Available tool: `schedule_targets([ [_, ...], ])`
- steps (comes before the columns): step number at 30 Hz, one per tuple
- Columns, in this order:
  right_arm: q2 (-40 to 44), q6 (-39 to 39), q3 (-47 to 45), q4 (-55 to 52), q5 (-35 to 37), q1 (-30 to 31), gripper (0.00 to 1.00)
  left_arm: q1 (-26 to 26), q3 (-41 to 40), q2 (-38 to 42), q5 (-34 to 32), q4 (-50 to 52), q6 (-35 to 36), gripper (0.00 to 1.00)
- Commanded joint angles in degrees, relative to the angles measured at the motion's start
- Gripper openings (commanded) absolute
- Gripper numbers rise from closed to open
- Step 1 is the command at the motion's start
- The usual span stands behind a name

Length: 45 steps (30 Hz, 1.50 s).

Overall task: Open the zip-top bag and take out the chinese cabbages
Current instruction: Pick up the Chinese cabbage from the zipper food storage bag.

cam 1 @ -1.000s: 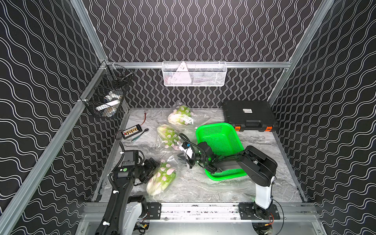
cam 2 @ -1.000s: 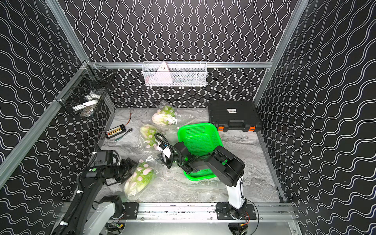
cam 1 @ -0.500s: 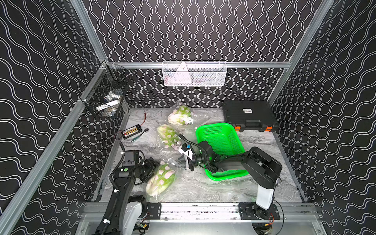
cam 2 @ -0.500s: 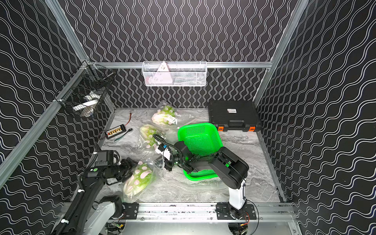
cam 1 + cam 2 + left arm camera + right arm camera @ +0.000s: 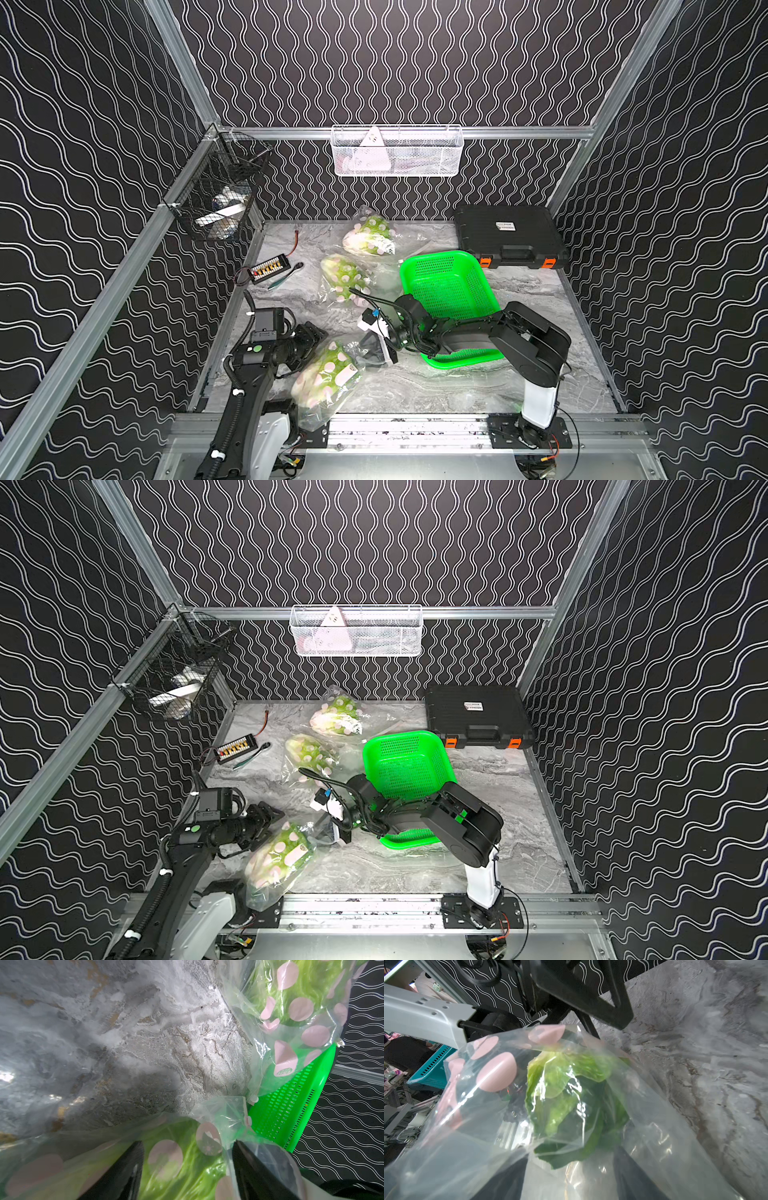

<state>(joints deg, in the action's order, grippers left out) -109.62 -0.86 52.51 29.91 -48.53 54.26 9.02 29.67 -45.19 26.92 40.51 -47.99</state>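
The near zip-top bag point(image 5: 326, 374) point(image 5: 278, 858), clear with pink dots, lies at the front left and holds one of the chinese cabbages point(image 5: 571, 1088). My left gripper point(image 5: 313, 338) point(image 5: 187, 1147) has its jaws set wide on that cabbage through the plastic, one finger point(image 5: 128, 1163) on each side. My right gripper point(image 5: 376, 349) point(image 5: 571, 1157) is at the bag's mouth end, open. Film drapes over both its fingers, and a leaf tip lies between them. Two more bagged cabbages point(image 5: 345, 274) point(image 5: 368, 237) lie further back.
A green basket point(image 5: 440, 257) sits right behind my right arm, and a black case point(image 5: 507, 232) stands at the back right. A small charger board point(image 5: 270, 268) with wires lies at the left. Wire baskets point(image 5: 220, 199) point(image 5: 397, 151) hang on the walls. The near bag overhangs the front rail.
My right gripper's jaws have opened wider at the bag's mouth, and its wrist has moved nearer. The near bag has slid slightly toward the front rail. The left arm has barely moved.
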Motion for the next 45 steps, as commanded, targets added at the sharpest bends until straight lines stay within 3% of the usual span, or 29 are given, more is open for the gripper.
schedule_targets([
  [1, -0.3, -1.3, 0.5, -0.6, -0.4, 1.4, 0.7, -0.2, 0.0, 0.3, -0.3, -0.3, -0.6, 0.72],
  [10, -0.3, 0.1, 0.1, 0.1, 0.7, 4.3, 0.72, -1.2, 0.0, 0.9, -1.4, -0.2, -1.0, 0.71],
  [17, 2.1, 4.1, -3.2, 4.7, 10.4, 5.4, 0.71, -1.6, 0.1, 1.5, -1.8, 0.2, -1.1, 0.7],
  [22, 6.6, 3.0, 0.8, -11.4, 18.0, 5.4, 0.72, -1.7, 0.4, 1.6, -1.8, 0.6, -0.8, 0.7],
  [25, 7.4, 0.1, 3.4, -21.2, 16.7, 5.4, 0.7, -1.7, 0.4, 1.8, -1.6, 0.6, -0.9, 0.7],
  [34, 4.8, 3.4, 3.4, -19.4, 5.3, 5.7, 0.69, -2.2, 0.7, 1.9, -2.6, 1.4, -0.9, 0.7],
  [41, 2.8, 5.3, 4.6, -15.6, 8.8, 8.9, 0.73, -3.1, 0.4, 2.2, -3.3, 1.4, -1.6, 0.7],
  [45, 1.6, 9.8, 3.5, -8.8, 13.6, 9.5, 0.71, -3.6, 0.2, 2.4, -3.6, 1.2, -1.9, 0.7],
])
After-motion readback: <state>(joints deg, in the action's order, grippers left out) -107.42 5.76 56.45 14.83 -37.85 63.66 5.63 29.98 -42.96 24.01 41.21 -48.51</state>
